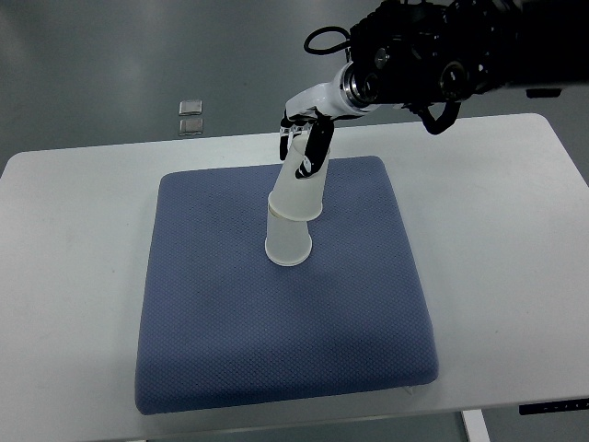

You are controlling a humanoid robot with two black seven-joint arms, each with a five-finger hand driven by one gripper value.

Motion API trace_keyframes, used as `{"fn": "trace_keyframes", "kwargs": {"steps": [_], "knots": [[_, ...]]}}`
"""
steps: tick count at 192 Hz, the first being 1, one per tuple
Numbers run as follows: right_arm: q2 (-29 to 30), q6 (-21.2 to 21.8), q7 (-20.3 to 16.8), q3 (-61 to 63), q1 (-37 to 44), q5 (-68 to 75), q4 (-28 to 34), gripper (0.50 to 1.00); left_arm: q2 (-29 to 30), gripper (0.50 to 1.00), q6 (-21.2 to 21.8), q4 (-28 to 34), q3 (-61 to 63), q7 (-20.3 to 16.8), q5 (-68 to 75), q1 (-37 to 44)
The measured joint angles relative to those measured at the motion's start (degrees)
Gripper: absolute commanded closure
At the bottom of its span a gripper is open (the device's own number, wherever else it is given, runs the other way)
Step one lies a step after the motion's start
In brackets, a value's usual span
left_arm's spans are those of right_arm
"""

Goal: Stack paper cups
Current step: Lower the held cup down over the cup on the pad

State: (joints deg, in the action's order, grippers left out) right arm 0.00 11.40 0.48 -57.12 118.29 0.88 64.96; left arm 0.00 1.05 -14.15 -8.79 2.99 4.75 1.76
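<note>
I have the right robot hand point(306, 138) coming in from the upper right of the frame, its dark fingers point(319, 147) curled around the upper end of a translucent white upper cup point(299, 189). That cup sits tilted, its top leaning toward the upper right, and its lower rim is over the top of the lower cup point(288, 241), which stands inverted on the blue pad point(230, 313) just above the middle of the frame. The two cups overlap, but I judge the upper one is not yet seated: it looks cocked rather than in line with the one below.

To finish this step well, I would first bring the held cup upright so its axis matches the lower cup, then ease it straight down until the rims nest. Pushing while it is still tilted could tip the lower cup over on the soft pad or crush the thin wall under my fingers. I would keep the grip light and let go only once the stack stands by itself.

The pad lies on the white tabletop point(515, 239). The left arm is out of view.
</note>
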Motion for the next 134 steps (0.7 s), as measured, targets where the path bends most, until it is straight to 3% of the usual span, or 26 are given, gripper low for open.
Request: {"fn": "trace_keyframes", "kwargs": {"steps": [134], "knots": [[0.0,-1.7,0.1,0.9,-1.9,0.5,-0.5,0.783,0.0,0.5,0.0,0.0,0.0,0.0,0.0,0.0]]}}
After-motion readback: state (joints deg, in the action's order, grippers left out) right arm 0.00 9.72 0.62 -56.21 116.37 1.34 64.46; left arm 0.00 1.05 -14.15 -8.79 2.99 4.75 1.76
